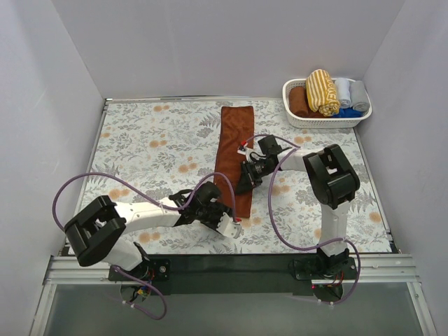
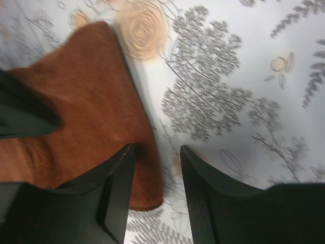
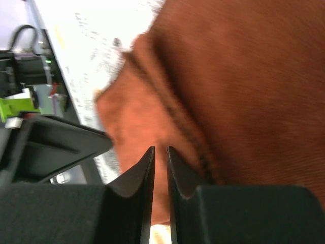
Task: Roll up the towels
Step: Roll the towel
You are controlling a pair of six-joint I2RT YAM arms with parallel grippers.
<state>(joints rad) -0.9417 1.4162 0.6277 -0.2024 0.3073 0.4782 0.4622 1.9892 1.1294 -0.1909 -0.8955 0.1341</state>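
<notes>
The rust-brown towel (image 1: 234, 140) lies flat and lengthwise down the middle of the flowered table. My left gripper (image 1: 229, 222) is at its near end. In the left wrist view it (image 2: 157, 147) stands open astride the towel's (image 2: 86, 91) near right corner, one finger over cloth and the other over the table. My right gripper (image 1: 243, 185) is down on the towel a little farther up. In the right wrist view its jaws (image 3: 160, 148) are drawn to a thin slit with rust cloth (image 3: 244, 76) in it. The mustard-yellow striped towel (image 1: 322, 91) lies rolled in the basket.
A white basket (image 1: 329, 121) at the back right corner holds the yellow roll, a brown roll (image 1: 299, 102), grey rolls (image 1: 351, 93) and something blue (image 1: 348, 112). Grey walls close the table on three sides. Purple cables loop from both arms.
</notes>
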